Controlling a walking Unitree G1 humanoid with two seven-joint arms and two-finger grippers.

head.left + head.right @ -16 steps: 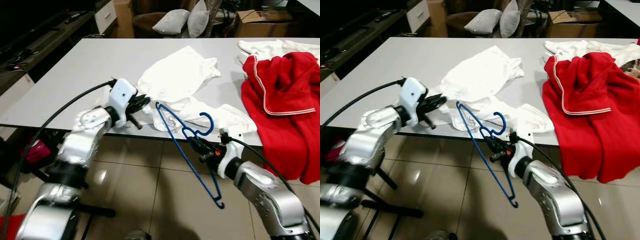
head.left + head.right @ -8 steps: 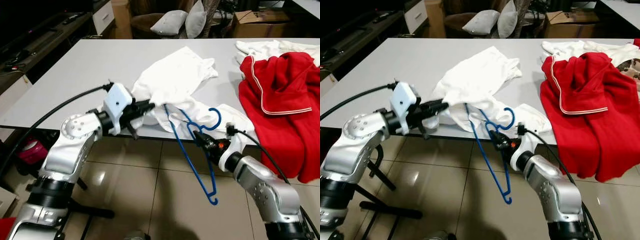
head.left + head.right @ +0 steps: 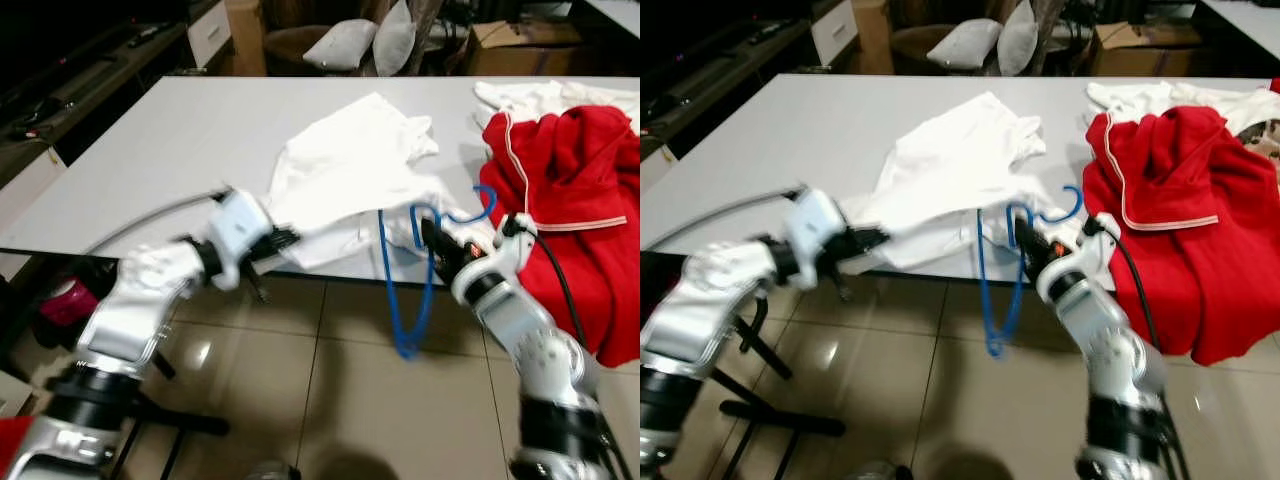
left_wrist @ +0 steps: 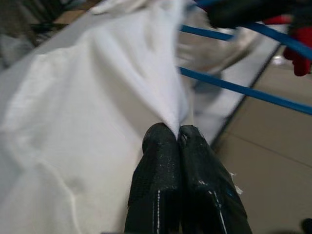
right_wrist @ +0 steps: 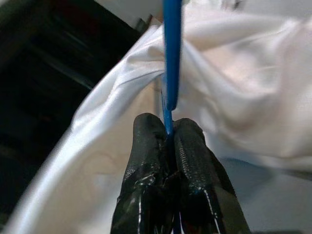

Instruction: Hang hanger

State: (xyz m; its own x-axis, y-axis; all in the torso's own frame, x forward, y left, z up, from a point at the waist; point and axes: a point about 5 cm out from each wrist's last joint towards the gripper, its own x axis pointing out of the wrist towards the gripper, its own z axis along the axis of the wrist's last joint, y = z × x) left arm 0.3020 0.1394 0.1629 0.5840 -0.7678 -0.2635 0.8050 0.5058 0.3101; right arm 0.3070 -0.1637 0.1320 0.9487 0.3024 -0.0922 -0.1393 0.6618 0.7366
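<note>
At the moment of record my right gripper [image 5: 168,134] was clamped tight on the wire of the blue hanger [image 3: 405,290], which hung right of centre in the left eye view, at the near edge of the grey table [image 3: 150,130], its hook [image 3: 480,205] up against the red garment [image 3: 580,190]. My left gripper [image 4: 176,134] was pinched fully closed on a fold of the white shirt [image 3: 350,170] at the table's front edge, left of centre (the head views were blurred, so finer contact could not be confirmed). I judged the step to be threading the hanger into the shirt, and the next move called for holding the cloth taut while one hanger arm was worked into the opening.
</note>
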